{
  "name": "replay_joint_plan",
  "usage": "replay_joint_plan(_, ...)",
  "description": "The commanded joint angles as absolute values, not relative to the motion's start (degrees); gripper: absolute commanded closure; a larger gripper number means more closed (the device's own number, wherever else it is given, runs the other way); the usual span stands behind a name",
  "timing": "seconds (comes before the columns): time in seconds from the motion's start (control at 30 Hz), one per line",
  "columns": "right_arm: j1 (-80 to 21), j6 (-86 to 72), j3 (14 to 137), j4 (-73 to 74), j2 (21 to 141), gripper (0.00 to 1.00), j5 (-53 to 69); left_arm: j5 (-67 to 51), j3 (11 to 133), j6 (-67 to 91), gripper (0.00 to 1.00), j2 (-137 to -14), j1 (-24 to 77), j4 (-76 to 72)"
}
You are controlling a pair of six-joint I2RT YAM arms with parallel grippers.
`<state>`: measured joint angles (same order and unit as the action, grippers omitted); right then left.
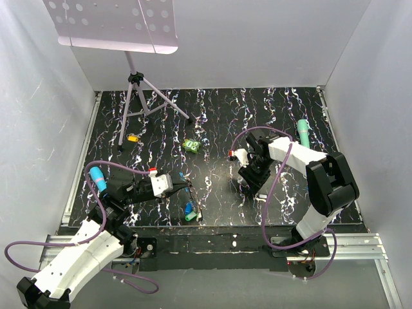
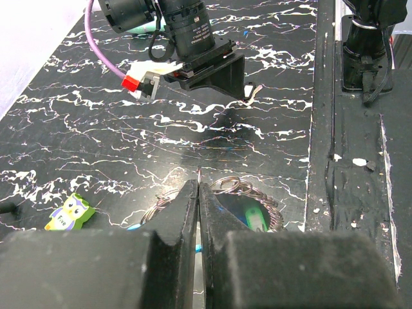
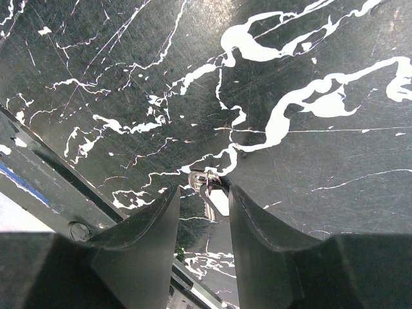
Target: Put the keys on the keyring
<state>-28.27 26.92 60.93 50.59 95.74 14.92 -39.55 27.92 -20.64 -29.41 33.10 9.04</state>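
Observation:
The keyring [image 2: 233, 187] is a bunch of thin metal loops lying on the black marbled mat, just beyond my left gripper [image 2: 198, 184]. That gripper is shut, and a thin bit of the ring's wire pokes out above its tips. A green-headed key [image 2: 257, 219] lies inside the loops. From above, the left gripper [image 1: 185, 187] sits over the keyring [image 1: 192, 197], with the green key [image 1: 188, 214] near the front edge. My right gripper [image 1: 248, 185] points down at the mat. In its wrist view the right gripper [image 3: 203, 193] is open, with a small silvery key [image 3: 215, 196] lying between the fingers.
A green owl toy [image 1: 191, 146] lies mid-table and shows in the left wrist view [image 2: 69, 214]. An orange-yellow piece [image 1: 132, 137] sits by the tripod stand [image 1: 136, 96]. A teal marker [image 1: 302, 132] lies at the far right. The table's front rail [image 2: 322, 129] runs beside the keyring.

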Motion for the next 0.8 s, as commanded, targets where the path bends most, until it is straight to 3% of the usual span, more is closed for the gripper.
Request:
replay_joint_plan(0.0, -28.7, 26.4, 60.4, 50.2, 95.7, 0.56, 14.9, -39.4, 30.8, -21.4, 1.00, -29.1, 32.8, 7.7)
replay_joint_plan(0.77, -29.3, 25.8, 60.4, 50.3, 98.3, 0.61, 13.2, -39.4, 30.8, -21.5, 1.00, -29.1, 32.8, 7.9)
